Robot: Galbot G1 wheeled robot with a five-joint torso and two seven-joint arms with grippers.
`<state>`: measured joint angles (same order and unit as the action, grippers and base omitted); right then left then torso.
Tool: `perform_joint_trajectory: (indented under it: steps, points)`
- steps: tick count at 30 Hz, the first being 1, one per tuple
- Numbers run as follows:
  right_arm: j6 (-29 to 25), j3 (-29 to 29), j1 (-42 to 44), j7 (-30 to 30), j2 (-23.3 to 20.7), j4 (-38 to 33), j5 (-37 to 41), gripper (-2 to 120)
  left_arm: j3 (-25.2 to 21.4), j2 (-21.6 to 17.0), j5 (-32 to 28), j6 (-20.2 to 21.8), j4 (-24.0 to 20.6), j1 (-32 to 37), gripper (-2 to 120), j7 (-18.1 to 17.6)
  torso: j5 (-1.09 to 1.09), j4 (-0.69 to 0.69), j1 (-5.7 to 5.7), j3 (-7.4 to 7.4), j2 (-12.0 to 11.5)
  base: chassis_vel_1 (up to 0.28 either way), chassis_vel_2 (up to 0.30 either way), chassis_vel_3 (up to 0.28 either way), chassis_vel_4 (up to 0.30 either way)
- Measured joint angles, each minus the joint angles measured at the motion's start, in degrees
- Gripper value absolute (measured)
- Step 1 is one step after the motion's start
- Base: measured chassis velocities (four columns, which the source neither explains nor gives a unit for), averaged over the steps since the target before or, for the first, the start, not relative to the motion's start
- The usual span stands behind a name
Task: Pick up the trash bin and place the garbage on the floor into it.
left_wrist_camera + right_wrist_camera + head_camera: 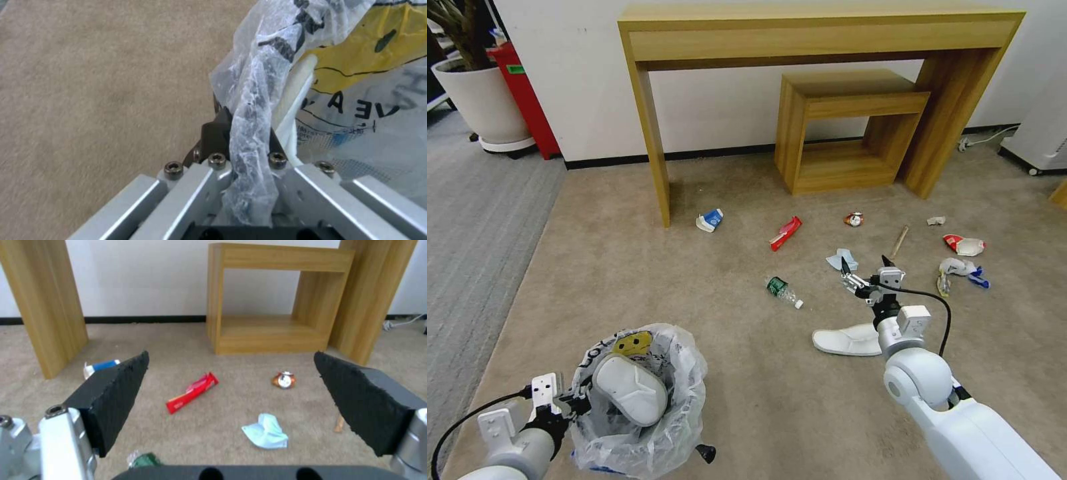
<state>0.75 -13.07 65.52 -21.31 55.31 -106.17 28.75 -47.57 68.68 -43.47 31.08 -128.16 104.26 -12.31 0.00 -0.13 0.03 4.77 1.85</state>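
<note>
The trash bin (pixel 677 393), lined with a crinkly plastic bag, hangs low at my left with one white slipper (pixel 630 390) inside. My left gripper (pixel 577 403) is shut on its bagged rim (pixel 249 133). My right gripper (pixel 865 265) hovers open over the beige floor (pixel 727 347), well short of the pale blue mask (pixel 266 431). Garbage lies around it: a second slipper (pixel 847 340), the green-label bottle (pixel 782 291), a red wrapper (pixel 192 392), a blue-white carton (pixel 710 220), a crushed can (pixel 283 380), a wooden stick (pixel 899 241) and crumpled paper (pixel 936 220).
A tall wooden console table (pixel 820 33) stands against the wall with a small wooden cube table (pixel 847 127) under it. More wrappers (pixel 964 245) lie at the right. A potted plant (pixel 480 93) and grey carpet strip (pixel 474 220) are at the left, a white appliance (pixel 1040 140) at the right.
</note>
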Motion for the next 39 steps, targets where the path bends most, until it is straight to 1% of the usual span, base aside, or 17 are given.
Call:
perform_joint_trajectory:
  steps: [4,6,9,14,15,19,23,24,25,27,28,30,32,33,35,37,39]
  points:
    - [0.0,-0.08,0.03,-0.02,-0.06,-0.04,-0.08,93,-0.02,-0.07,-0.09,-0.1,0.0,0.02,1,0.01,-0.01,0.0,0.0,0.02,0.0,-0.192,0.205,0.204,-0.197]
    - [0.0,-0.12,0.05,-0.04,-0.08,-0.06,-0.08,93,-0.03,-0.07,-0.09,-0.2,0.0,0.0,1,0.05,0.02,0.01,0.0,0.01,0.0,-0.217,0.239,0.216,-0.195]
    - [-0.05,-0.13,0.09,-0.07,-0.07,-0.08,-0.18,93,0.05,0.03,-0.08,-0.47,0.11,-0.07,1,0.13,-0.02,0.0,0.0,0.01,0.0,-0.198,0.221,0.213,-0.207]
    - [-0.77,-0.07,0.28,-0.05,0.0,-0.05,-0.45,97,0.09,0.1,0.03,-0.82,0.28,-0.12,1,0.23,-0.02,-0.01,0.0,0.01,-0.01,-0.174,0.186,0.169,-0.171]
    - [-1.01,0.04,0.29,-0.03,0.04,0.0,-0.46,98,0.09,0.11,0.03,-0.88,0.28,-0.12,1,0.26,0.02,-0.01,0.0,0.02,-0.02,-0.152,0.148,0.146,-0.169]
    - [-1.23,0.28,0.29,0.02,0.11,0.02,-0.38,100,-0.01,0.17,0.07,-0.92,0.28,0.09,1,0.29,-0.01,0.01,0.0,0.02,-0.02,-0.128,0.12,0.121,-0.122]
    - [-0.21,0.88,0.35,-1.18,0.14,-0.45,0.6,100,-0.04,0.32,0.16,-1.0,0.32,0.19,1,0.34,0.0,0.0,0.0,0.01,-0.02,-0.036,0.042,0.042,-0.033]
    - [1.41,1.21,0.75,-2.95,-0.03,-1.25,2.21,100,-0.03,0.43,0.27,-1.05,0.56,0.2,1,0.37,0.0,0.0,0.0,0.0,-0.01,0.0,0.0,0.0,0.0]
    - [1.41,1.21,0.75,-2.95,-0.03,-1.25,2.21,100,-0.03,0.43,0.27,-1.05,0.56,0.2,1,0.37,0.0,0.0,0.0,0.0,-0.01,0.0,0.0,0.0,0.0]
    - [5.48,1.58,1.38,-7.2,-0.59,-3.32,7.81,100,0.1,0.59,0.49,-1.16,1.04,0.02,1,0.37,0.0,0.01,0.0,0.0,-0.01,0.0,0.0,0.0,0.0]
    - [5.48,1.58,1.38,-7.2,-0.59,-3.32,7.81,100,0.1,0.59,0.49,-1.16,1.04,0.02,1,0.37,0.0,0.01,0.0,0.0,-0.01,0.0,0.0,0.0,0.0]
    - [8.19,1.3,2.41,-11.46,-1.31,-4.58,13.42,100,0.21,0.74,0.52,-1.23,1.54,-0.45,1,0.39,-0.01,0.01,0.0,0.0,-0.01,0.0,0.0,0.0,0.0]
    - [10.75,-0.97,4.34,-15.5,-1.88,-5.94,20.43,100,0.27,0.81,0.46,-1.26,2.1,-0.95,1,0.4,0.01,0.01,0.0,0.0,-0.01,0.0,0.0,0.0,0.0]
    - [10.75,-0.97,4.34,-15.5,-1.88,-5.94,20.43,100,0.27,0.81,0.46,-1.26,2.1,-0.95,1,0.4,0.01,0.01,0.0,0.0,-0.01,0.0,0.0,0.0,0.0]
    - [11.98,-4.85,7.36,-18.61,-2.09,-6.84,25.94,100,0.39,0.81,0.31,-1.48,2.97,-1.55,1,0.47,0.0,0.0,0.0,0.0,-0.01,0.0,0.0,0.0,0.0]
    - [11.94,-6.36,8.79,-19.51,-2.06,-7.02,27.48,100,0.45,0.82,0.25,-1.52,3.27,-1.86,1,0.48,-0.01,0.0,0.0,0.0,0.0,0.0,0.0,0.0,0.0]
    - [11.7,-9.09,11.77,-20.67,-1.69,-7.42,29.88,100,0.59,0.83,0.04,-1.55,3.78,-2.63,1,0.48,0.0,-0.01,0.0,0.0,0.0,0.0,0.0,0.0,0.0]
